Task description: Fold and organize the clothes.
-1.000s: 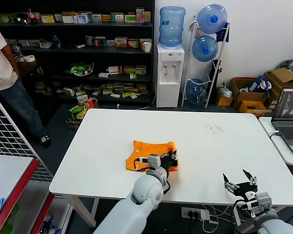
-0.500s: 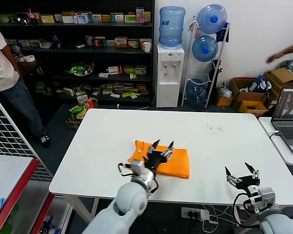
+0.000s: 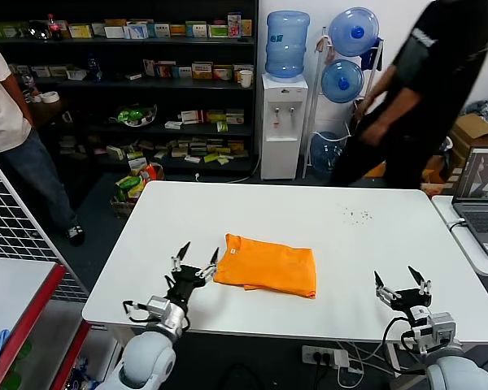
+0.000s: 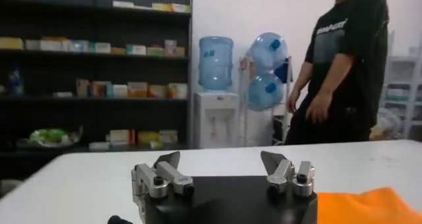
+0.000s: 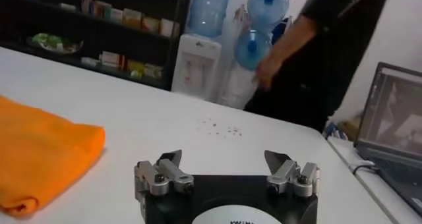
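The T-shirt (image 3: 268, 265) is soft, matt orange cloth with rounded folded edges. The surface (image 3: 366, 244) beneath looks smooth, hard and white with a faint sheen, speckled with dark crumbs at about one o'clock from the shirt. The left gripper (image 4: 222, 160) has dull silvery metal fingers (image 4: 168, 159) on a matt black body.

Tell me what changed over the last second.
The left tool let go of the orange T-shirt, opened, and drew back toward the table's near left edge. The shirt spread into a wider folded rectangle. A person in black walked in behind. The right tool stayed open at the near right edge.
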Controlling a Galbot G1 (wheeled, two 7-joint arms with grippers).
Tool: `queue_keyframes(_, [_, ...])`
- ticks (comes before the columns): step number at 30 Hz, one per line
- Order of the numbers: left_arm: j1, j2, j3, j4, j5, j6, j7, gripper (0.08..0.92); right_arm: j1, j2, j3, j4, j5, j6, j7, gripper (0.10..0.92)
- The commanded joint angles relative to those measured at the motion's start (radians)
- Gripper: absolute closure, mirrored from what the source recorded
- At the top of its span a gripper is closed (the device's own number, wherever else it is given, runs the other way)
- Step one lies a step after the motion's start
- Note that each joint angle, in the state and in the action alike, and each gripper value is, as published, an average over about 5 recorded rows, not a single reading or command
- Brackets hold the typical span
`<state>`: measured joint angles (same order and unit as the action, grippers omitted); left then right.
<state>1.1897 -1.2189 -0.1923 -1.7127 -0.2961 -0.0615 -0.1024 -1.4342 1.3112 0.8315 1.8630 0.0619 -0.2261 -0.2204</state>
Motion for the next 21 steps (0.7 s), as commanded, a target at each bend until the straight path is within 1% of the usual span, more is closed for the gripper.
queue_keyframes(1, [0.105, -0.059, -0.249, 0.064, 0.347, -0.259, 0.062, 0.177, 0.012, 0.148, 0.035, 0.008, -0.076, 0.047, -0.036, 0.203])
queue_keyframes(5, [0.117, -0.076, -0.312, 0.060, 0.355, -0.276, 0.088, 0.177, 0.017, 0.160, 0.057, 0.014, -0.033, 0.053, -0.044, 0.203])
queue_keyframes(8, [0.134, -0.081, -0.338, 0.033, 0.356, -0.255, 0.121, 0.177, 0.024, 0.179, 0.078, 0.024, -0.014, 0.052, -0.064, 0.203])
queue_keyframes(14, [0.160, -0.085, -0.348, -0.009, 0.329, -0.206, 0.157, 0.177, 0.021, 0.206, 0.084, 0.047, -0.013, 0.054, -0.073, 0.203])
queue_keyframes(21, [0.173, -0.096, -0.353, -0.032, 0.333, -0.199, 0.166, 0.177, 0.014, 0.219, 0.096, 0.042, -0.012, 0.058, -0.086, 0.203])
